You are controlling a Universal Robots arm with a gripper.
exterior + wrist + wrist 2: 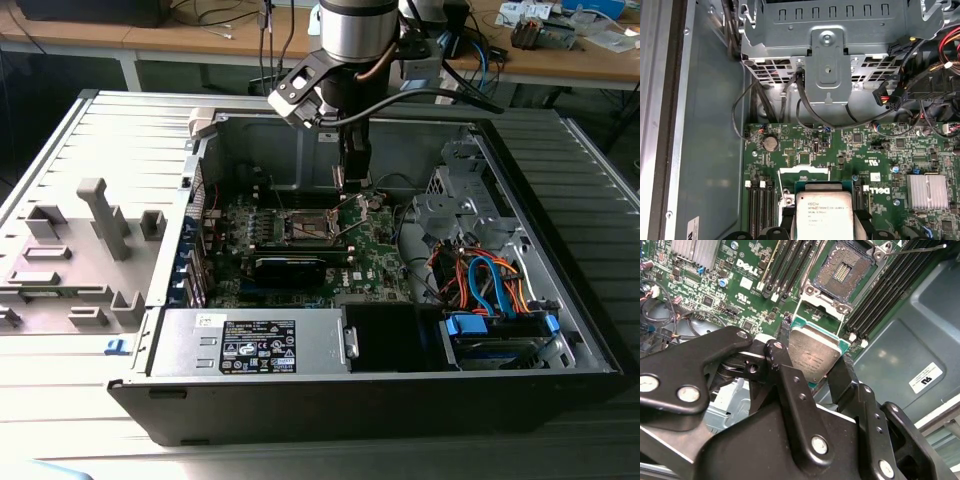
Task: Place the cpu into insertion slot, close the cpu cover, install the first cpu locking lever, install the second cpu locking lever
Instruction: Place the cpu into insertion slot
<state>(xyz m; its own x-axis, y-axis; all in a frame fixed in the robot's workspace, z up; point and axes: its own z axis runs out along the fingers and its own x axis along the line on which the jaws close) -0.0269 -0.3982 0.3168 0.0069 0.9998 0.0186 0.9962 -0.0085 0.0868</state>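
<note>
Gripper (811, 371) pinching the cpu (813, 354) by two opposite edges, holding it tilted above the green board, near the insertion slot (842, 270), whose contacts lie bare. The cpu cover (804, 170) stands open between chip and slot. Black memory slots (788, 271) flank the socket, with the metal drive cage (827, 55) and loose cables (760, 107) beyond.
</note>
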